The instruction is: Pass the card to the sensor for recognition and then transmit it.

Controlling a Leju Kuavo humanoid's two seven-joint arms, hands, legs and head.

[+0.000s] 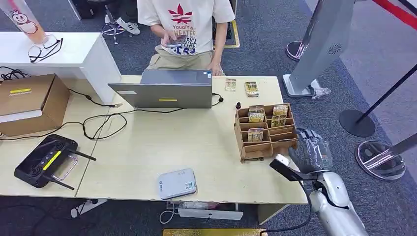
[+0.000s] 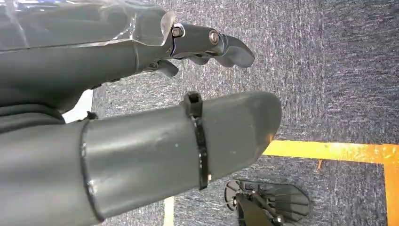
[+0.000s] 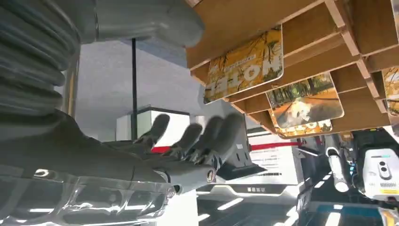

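In the head view, your right hand (image 1: 314,150) hangs off the surface's (image 1: 147,147) right edge, at about 3 o'clock from the wooden card rack (image 1: 264,132), with grey carpet under it. The fingers are spread and hold nothing. The rack stands near the right edge of the surface, with open tabletop at its 9 o'clock. Cards (image 1: 255,134) stand upright in its slots, yellow-orange printed faces showing; two more cards (image 1: 251,88) lie flat at the rack's 12 o'clock, near the far edge. The white card sensor (image 1: 177,183) lies at the near edge, at about 8 o'clock from the rack and well apart from it. A grey laptop (image 1: 164,88) sits at the far side with a person (image 1: 184,29) seated behind it, a black controller (image 1: 46,161) and a cardboard box (image 1: 29,103) lie on the left. Stanchion bases (image 1: 356,123) stand on the floor beyond the right edge.

In the left wrist view, your left hand (image 2: 155,117) hangs over grey carpet with a yellow floor line (image 2: 329,151), fingers (image 2: 211,42) loosely extended and gripping nothing.

In the right wrist view, the right hand's fingers (image 3: 197,136) are apart and empty, close beside the rack (image 3: 263,28) but not touching it. The cards (image 3: 247,70) show autumn-coloured prints with large lettering.
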